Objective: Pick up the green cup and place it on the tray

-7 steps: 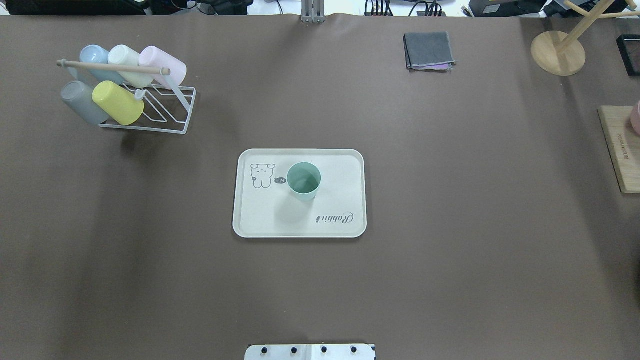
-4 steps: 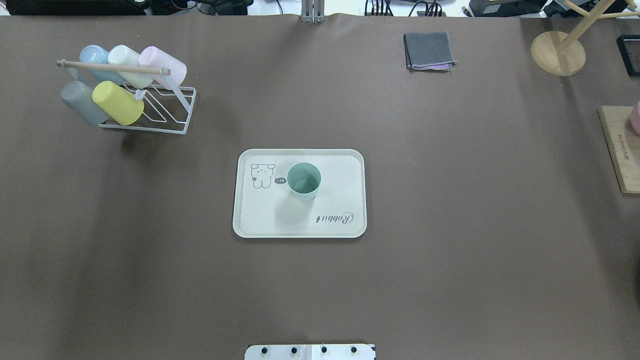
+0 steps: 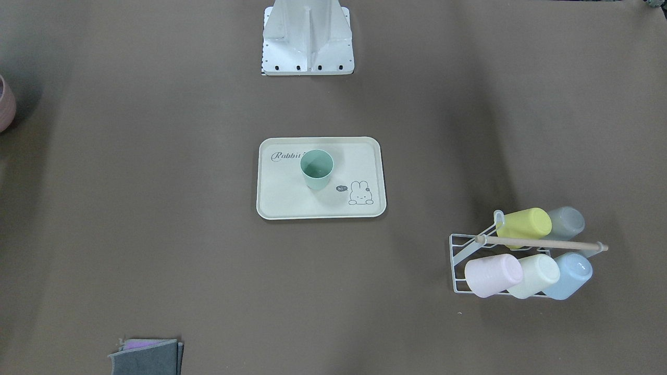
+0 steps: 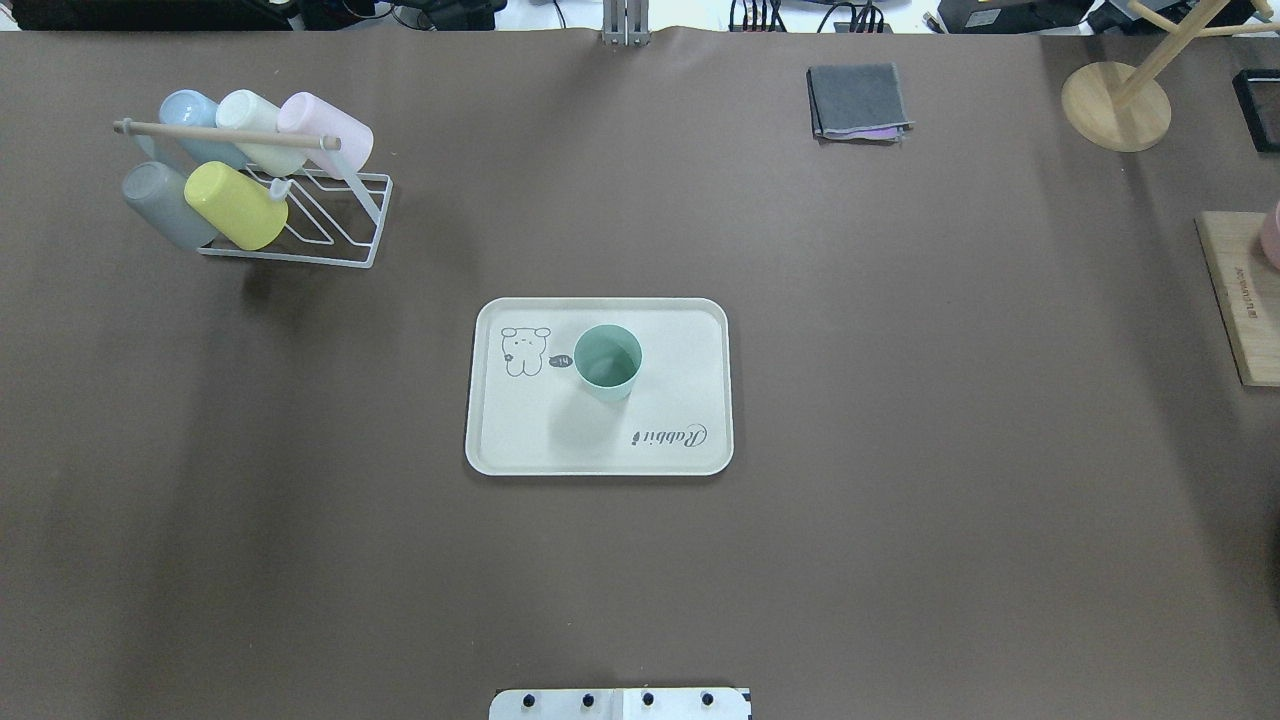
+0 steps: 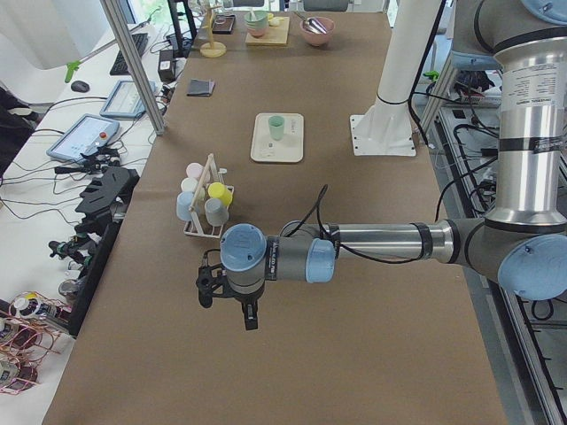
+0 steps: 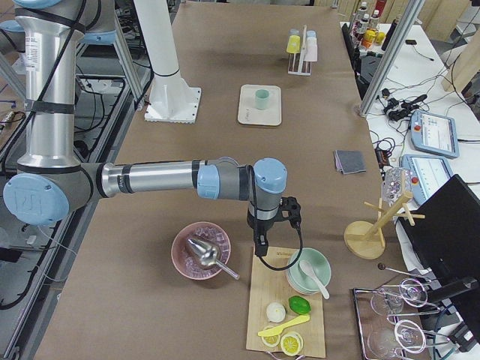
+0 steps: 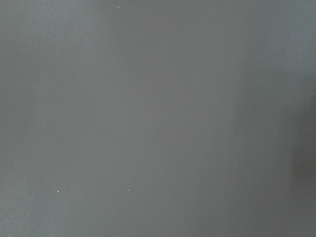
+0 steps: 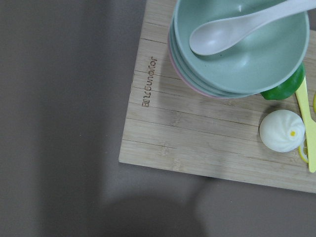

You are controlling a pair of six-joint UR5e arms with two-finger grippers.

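Observation:
The green cup (image 4: 608, 362) stands upright on the cream tray (image 4: 690, 340), beside the bunny drawing. It also shows in the front view (image 3: 316, 169) on the tray (image 3: 292, 200), and small in both side views (image 5: 276, 127) (image 6: 261, 98). My left gripper (image 5: 228, 310) hangs over bare table at the robot's left end, far from the tray. My right gripper (image 6: 276, 238) hangs over the edge of a wooden board at the right end. Each gripper shows only in a side view, so I cannot tell whether it is open or shut.
A white wire rack (image 4: 330, 215) holds several pastel cups, among them a yellow-green one (image 4: 235, 205). A folded grey cloth (image 4: 858, 102) lies at the back right. The wooden board (image 8: 197, 138) carries stacked bowls (image 8: 237, 54) with a spoon, and a bun (image 8: 281, 129).

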